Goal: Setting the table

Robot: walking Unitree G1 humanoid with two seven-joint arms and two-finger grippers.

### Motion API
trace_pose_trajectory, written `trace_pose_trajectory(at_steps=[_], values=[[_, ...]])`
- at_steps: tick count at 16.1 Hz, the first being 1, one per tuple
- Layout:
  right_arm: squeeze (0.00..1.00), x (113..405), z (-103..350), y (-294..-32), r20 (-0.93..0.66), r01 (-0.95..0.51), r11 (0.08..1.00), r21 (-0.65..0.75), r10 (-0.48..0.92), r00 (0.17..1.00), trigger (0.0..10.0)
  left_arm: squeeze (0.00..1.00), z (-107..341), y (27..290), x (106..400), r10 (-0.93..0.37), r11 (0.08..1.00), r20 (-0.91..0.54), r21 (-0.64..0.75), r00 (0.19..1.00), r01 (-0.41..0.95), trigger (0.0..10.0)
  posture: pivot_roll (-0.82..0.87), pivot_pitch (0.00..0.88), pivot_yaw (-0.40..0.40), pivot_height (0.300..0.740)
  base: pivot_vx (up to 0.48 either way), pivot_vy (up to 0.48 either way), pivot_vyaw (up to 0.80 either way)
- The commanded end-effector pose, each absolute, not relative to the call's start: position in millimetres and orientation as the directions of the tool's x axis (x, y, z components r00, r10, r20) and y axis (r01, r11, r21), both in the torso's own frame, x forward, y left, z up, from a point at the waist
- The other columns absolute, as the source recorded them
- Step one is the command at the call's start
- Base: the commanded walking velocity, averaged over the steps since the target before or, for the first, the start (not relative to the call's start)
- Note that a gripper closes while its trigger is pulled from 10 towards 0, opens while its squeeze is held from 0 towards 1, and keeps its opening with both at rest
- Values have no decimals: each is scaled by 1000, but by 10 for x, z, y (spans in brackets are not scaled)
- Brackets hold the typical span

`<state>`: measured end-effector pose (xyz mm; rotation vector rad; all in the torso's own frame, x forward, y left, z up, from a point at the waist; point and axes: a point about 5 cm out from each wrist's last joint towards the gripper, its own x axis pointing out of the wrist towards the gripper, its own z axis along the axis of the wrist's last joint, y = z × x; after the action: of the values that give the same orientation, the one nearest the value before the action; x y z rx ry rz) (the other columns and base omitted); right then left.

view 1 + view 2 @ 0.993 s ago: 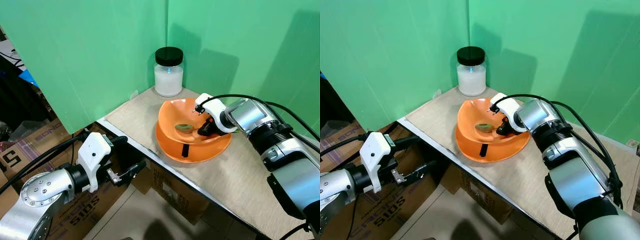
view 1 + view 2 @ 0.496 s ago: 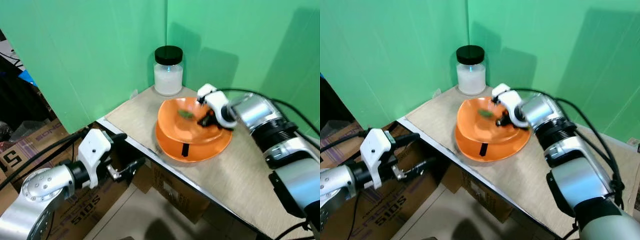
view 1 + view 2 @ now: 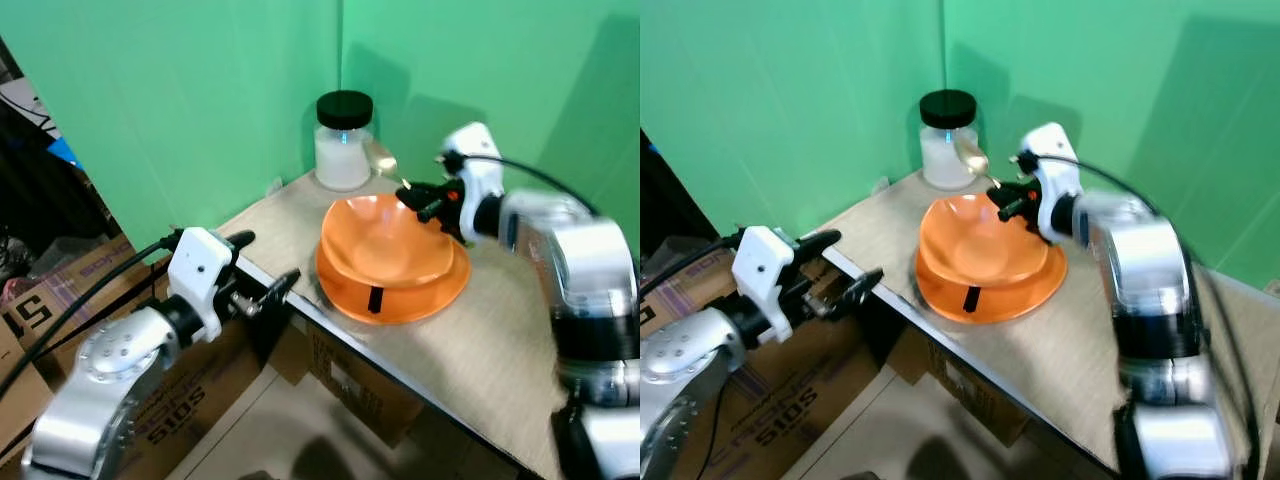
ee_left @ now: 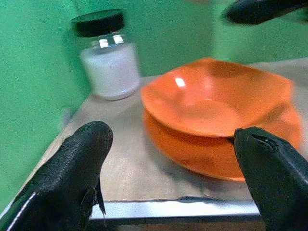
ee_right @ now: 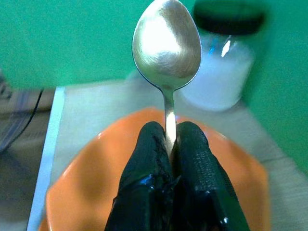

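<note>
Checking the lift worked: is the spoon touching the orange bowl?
Apart. The right eye view shows the spoon, pinched in the right gripper, held above the upper orange bowl's back rim with a gap between them.

Right end effector [image 3: 1002, 193] apparently pinching spoon [image 3: 973, 158], above orange bowl [image 3: 980, 245]

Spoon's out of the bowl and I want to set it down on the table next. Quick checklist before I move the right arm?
1. Grip: right gripper is shut on the spoon handle, spoon bowl pointing out past the fingers. Ok.
2. Spoon clear of dishes: it is held above the far rim of the orange bowl. Ok.
3. Jar stands close to the spoon tip. Not ok; swing away from it.
4. Bowl seated on the orange plate: looks nested and level. Ok.
5. Left gripper is open, off the table edge, out of the path. Ok.
6. Bare table surface beside the plate: cannot tell how far it extends.
</note>
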<state>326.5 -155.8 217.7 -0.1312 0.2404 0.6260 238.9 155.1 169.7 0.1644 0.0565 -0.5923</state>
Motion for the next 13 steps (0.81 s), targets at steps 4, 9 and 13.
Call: trace_pose_trajectory(at_steps=[4, 9, 13], values=[[0, 2710, 2322, -1421, 71, -495, 868, 51, 491, 868, 10000, 0, 1775, 1438, 2408, -378, 920, -29, 101, 925, 379, 10000, -60, 0, 71, 740, 0, 0, 0], [0, 2354, 2051, -1383, 68, -313, 948, 59, 309, 949, 10000, 0, 1772, 1418, 2296, -235, 967, 4, 99, 972, 233, 10000, -46, 0, 52, 740, 0, 0, -480], [0, 2387, 2034, -1375, 60, -286, 956, 59, 282, 957, 10000, 0, 1806, 1475, 2228, -188, 979, 9, 84, 982, 186, 10000, -20, 0, 22, 740, 0, 0, -800]])
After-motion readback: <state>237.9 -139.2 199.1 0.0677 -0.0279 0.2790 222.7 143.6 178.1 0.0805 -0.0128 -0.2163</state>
